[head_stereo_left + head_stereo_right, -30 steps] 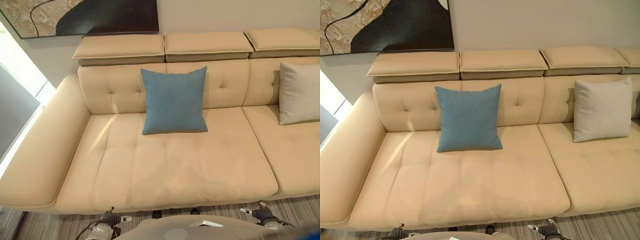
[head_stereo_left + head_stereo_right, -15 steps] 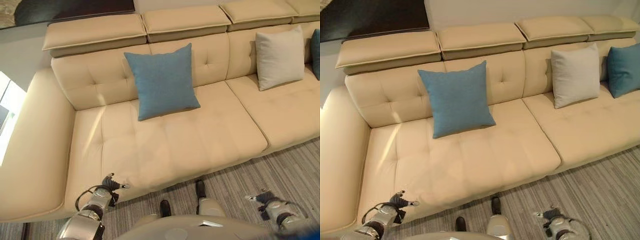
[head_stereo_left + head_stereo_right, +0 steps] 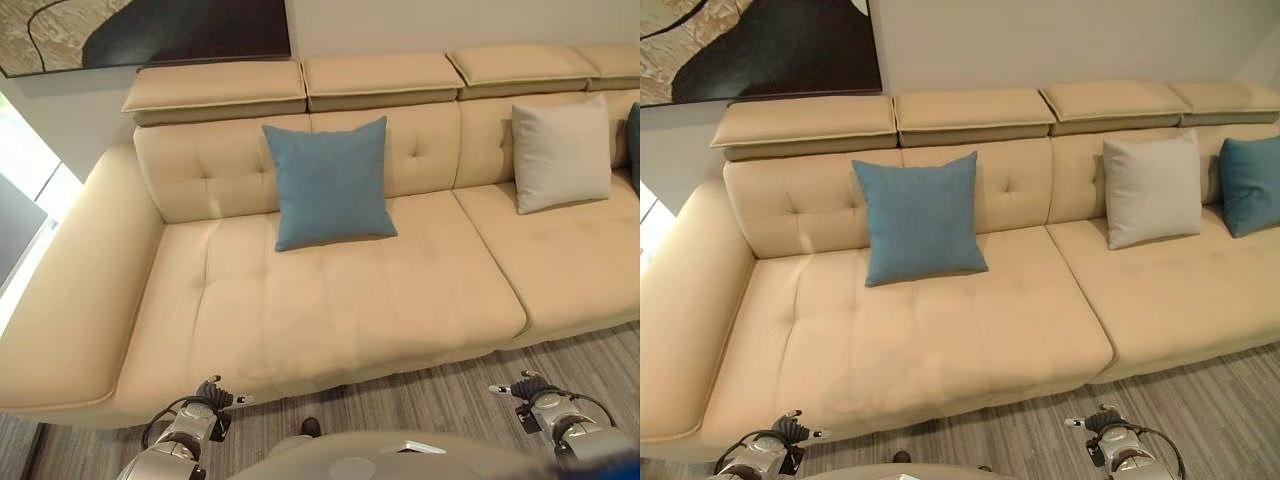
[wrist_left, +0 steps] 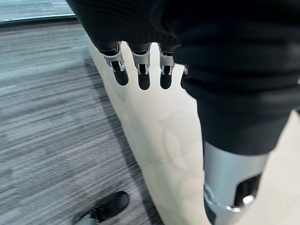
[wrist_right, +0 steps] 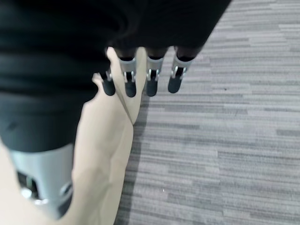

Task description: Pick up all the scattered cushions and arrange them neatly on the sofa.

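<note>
A blue cushion (image 3: 330,184) leans upright against the backrest of the beige sofa (image 3: 330,310), near its left section. Further right a light grey cushion (image 3: 561,153) stands against the backrest, and beside it another blue cushion (image 3: 1250,185) leans at the sofa's right end. My left hand (image 3: 205,402) hangs low in front of the sofa's front edge, fingers relaxed and holding nothing. Over the carpet at the lower right, my right hand (image 3: 530,393) is also open and empty. In the wrist views the left hand's fingers (image 4: 143,75) and the right hand's fingers (image 5: 150,82) hang straight.
A grey striped carpet (image 3: 440,395) lies in front of the sofa. A dark framed picture (image 3: 150,35) hangs on the wall behind it. A bright window (image 3: 25,190) is at the far left. The sofa's wide left arm (image 3: 70,310) curves forward.
The whole picture has shifted, so the camera moved: the sofa now sits lower and more level in view. The cushions stay where they were. Both hands remain low and empty.
</note>
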Controlling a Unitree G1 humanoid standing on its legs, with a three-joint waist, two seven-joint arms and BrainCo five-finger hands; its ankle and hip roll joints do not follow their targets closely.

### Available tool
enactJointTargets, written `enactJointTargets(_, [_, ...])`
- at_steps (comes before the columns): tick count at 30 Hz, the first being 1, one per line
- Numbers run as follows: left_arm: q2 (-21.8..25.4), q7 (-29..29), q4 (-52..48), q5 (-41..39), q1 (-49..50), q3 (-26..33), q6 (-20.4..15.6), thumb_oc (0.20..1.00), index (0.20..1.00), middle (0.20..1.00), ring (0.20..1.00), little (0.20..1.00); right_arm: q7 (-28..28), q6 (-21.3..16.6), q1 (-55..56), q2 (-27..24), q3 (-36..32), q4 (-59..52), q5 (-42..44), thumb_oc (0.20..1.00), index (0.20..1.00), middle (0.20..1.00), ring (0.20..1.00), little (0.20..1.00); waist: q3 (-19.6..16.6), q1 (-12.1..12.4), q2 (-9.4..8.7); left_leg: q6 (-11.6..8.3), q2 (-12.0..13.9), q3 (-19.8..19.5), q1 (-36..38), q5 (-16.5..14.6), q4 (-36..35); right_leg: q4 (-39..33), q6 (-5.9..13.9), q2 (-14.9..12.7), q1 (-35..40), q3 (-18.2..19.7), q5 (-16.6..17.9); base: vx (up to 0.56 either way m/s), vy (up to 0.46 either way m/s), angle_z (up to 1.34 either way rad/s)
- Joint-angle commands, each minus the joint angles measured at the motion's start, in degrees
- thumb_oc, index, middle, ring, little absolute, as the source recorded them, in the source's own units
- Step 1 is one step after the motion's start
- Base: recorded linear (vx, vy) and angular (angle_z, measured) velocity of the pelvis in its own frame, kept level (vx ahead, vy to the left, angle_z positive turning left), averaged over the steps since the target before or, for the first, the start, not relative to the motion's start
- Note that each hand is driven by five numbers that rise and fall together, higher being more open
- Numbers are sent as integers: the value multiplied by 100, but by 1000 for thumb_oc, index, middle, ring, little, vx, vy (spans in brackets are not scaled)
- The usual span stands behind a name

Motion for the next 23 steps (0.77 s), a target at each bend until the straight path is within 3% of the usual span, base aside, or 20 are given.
enactJointTargets(1, [194,-65,351,31,-548,128,-107,1000,1000,1000,1000,1000,-135,-2,-199,-45,82,281,129,1000,1000,1000,1000,1000,38,27,-235,-58,-319,-225,368,-815,36,69,561,-340,-254,57,156,12,-23,6])
enactJointTargets(12, [-289,-175,691,229,-376,16,142,1000,1000,1000,1000,1000,-35,169,-220,128,82,471,200,1000,1000,1000,1000,1000,-37,59,-261,-121,-211,-236,553,-859,36,54,511,-286,-37,20,38,-8,-8,4])
enactJointTargets(16, [-335,-259,588,-118,-366,96,123,1000,1000,1000,1000,1000,118,84,-134,189,-219,344,953,1000,1000,1000,1000,1000,-71,34,-244,-126,-199,-220,634,-885,36,54,503,-291,15,-12,30,0,0,0])
enactJointTargets(18, [-354,-228,577,-155,-391,36,95,1000,1000,1000,1000,1000,34,-119,-116,323,-60,230,921,1000,1000,1000,1000,1000,-81,33,-229,-129,-190,-216,649,-884,36,54,500,-290,26,-12,32,0,0,0])
enactJointTargets(23, [-391,-362,366,-148,-420,-105,37,1000,1000,1000,1000,1000,59,-76,-33,550,-58,141,1010,1000,1000,1000,1000,1000,-60,-2,-187,-116,-190,-209,657,-888,36,54,500,-297,17,1,46,0,0,0])
